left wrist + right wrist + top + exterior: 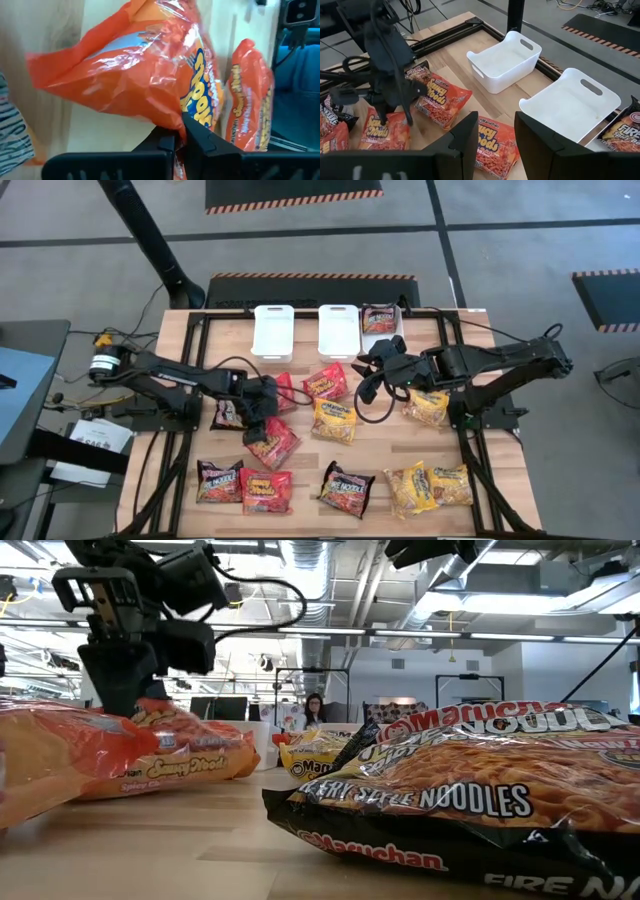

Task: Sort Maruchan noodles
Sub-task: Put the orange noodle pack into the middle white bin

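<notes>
Red, yellow and dark Maruchan noodle packets lie flat over the wooden table (385, 442). My left gripper (262, 408) points down at mid-left, shut on a red packet (272, 440), also seen in the left wrist view (135, 75) and the right wrist view (382, 134). My right gripper (368, 377) hangs open and empty above the table near another red packet (325, 382), its fingers (465, 140) apart in the right wrist view. One dark packet (378, 317) lies inside the right bin. My left gripper pinches the red packet between its two fingers (197, 137) at one crinkled edge (175, 119), coming from above and pointing down. That end is gathered up at the fingers. Whether the rest of the packet lies on the table I cannot tell.
Three white bins sit at the far edge: left (272, 330), middle (338, 328) and right (390, 340). Two yellow packets (333, 420) (428, 408) lie mid-table. Dark, red and yellow ones line the near edge (345, 488). A black frame borders the table.
</notes>
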`<state>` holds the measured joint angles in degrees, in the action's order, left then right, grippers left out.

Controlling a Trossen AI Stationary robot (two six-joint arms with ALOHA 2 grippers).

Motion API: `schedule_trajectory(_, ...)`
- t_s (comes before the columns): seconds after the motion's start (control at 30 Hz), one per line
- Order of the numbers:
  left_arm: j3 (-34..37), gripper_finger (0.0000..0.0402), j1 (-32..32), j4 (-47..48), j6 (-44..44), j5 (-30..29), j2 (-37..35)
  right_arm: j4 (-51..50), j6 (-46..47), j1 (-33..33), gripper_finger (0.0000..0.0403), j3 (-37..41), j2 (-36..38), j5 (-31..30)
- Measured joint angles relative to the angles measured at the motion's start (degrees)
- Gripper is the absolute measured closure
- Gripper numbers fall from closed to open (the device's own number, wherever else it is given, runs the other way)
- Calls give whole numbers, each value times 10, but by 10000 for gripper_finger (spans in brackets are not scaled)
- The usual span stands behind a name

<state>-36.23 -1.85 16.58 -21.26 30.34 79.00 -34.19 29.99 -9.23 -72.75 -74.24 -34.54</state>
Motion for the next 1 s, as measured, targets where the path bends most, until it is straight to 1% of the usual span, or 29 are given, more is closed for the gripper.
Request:
schedule_trajectory(0.23, 0, 401, 0, 3, 16, -17, -59, -2, 0, 0, 251, 0, 0, -1)
schedule_trajectory(0.57, 0, 401, 0, -3, 26, -69, -126, -7, 0, 0, 251, 0, 0, -2)
schedule_trajectory(0.67, 0, 401, -1, -3, 28, -84, -130, -11, 0, 0, 251, 0, 0, -10)
schedule_trajectory(0.83, 0, 401, -1, 16, 44, -131, -130, -14, 0, 1, 251, 0, 0, -15)
schedule_trajectory(1.0, 0, 401, -1, 14, 49, -137, -134, -14, 0, 4, 251, 0, 0, -16)
